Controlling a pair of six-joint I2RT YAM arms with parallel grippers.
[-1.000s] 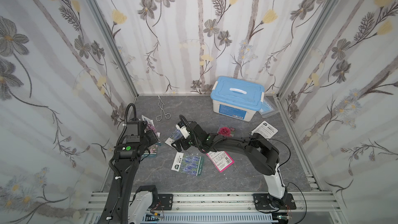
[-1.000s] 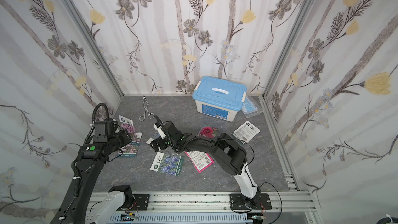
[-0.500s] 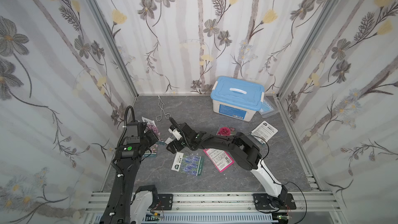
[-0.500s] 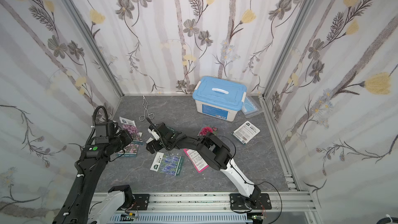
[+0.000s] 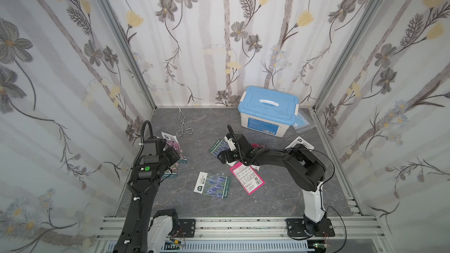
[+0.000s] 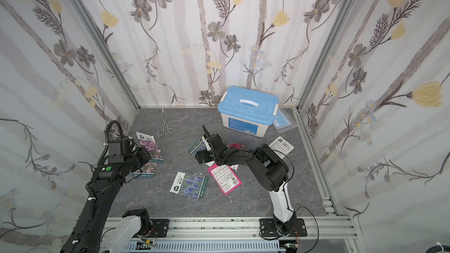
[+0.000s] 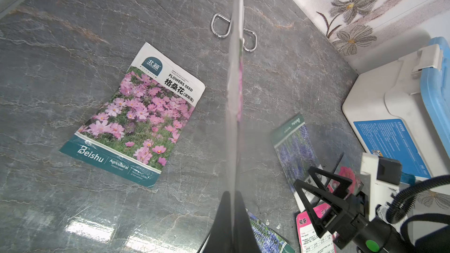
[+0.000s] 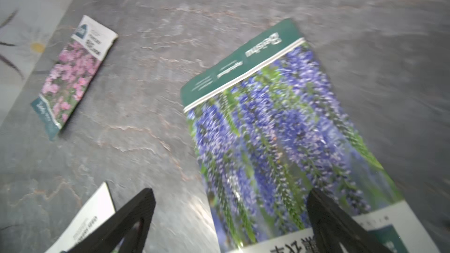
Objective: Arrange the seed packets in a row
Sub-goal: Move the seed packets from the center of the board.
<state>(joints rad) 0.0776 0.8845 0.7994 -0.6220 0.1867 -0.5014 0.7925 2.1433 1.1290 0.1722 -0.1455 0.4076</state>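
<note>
Now: left claw (image 7: 230, 194) grips, right claw (image 8: 231, 192) gapes

The left claw pinches a pink-flower packet (image 7: 235, 86) (seen edge-on) at frame centre. The right claw stands wide, empty, over a lavender packet (image 8: 280, 122) flat on the counter (image 8: 146, 130), centre right.

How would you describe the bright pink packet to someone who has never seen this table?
Start at the blue-lidded box at the back and come forward past the right gripper. Just in front of it lies the pink packet, beside a lavender packet. It alone shows a pink, text-printed back instead of a flower picture.
</note>
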